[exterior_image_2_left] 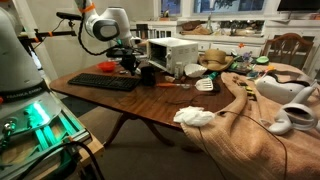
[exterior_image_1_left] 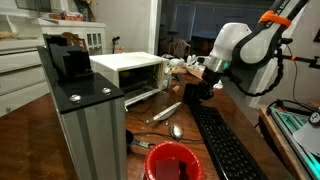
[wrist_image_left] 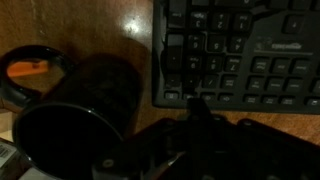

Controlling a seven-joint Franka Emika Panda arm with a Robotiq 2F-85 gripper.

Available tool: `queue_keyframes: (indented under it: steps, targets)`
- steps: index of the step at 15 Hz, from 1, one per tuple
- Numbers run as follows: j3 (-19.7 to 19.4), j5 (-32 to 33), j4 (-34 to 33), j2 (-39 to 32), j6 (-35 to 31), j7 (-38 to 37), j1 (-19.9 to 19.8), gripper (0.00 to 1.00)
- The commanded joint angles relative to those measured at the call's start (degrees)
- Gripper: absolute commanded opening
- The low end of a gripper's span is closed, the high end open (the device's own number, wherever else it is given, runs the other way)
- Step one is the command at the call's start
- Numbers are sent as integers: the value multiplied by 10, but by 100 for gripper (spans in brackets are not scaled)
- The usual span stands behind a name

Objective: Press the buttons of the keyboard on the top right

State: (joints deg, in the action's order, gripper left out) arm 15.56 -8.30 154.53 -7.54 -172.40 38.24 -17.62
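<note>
The long black keyboard (exterior_image_1_left: 228,145) lies on the wooden table and also shows in an exterior view (exterior_image_2_left: 103,82). In the wrist view the keyboard (wrist_image_left: 245,50) fills the upper right, with rows of small black buttons (wrist_image_left: 215,45). My gripper (exterior_image_1_left: 201,90) hangs low over one end of the keyboard in both exterior views (exterior_image_2_left: 127,66). In the wrist view my gripper (wrist_image_left: 197,106) is dark, its fingers closed together into one tip over the keyboard's edge row. I cannot tell whether it touches a key. It holds nothing.
A small black cup (wrist_image_left: 80,115) stands right beside the keyboard's end, with an orange-and-black object (wrist_image_left: 30,72) behind it. A red cup (exterior_image_1_left: 172,160), spoons (exterior_image_1_left: 165,112) and a white oven (exterior_image_1_left: 130,70) sit nearby. A metal column (exterior_image_1_left: 85,115) stands in front. Cloth (exterior_image_2_left: 195,117) lies further along.
</note>
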Motion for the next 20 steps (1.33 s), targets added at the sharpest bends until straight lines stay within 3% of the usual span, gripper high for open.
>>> queue_keyframes:
  steps: [1, 16, 20]
  targets:
    - [5, -10, 0, -8, -2, 6, -5, 0]
    - [13, -11, -17, -58, -43, 18, -22, 0]
    - [40, -15, -27, -82, -61, 36, -50, 0]
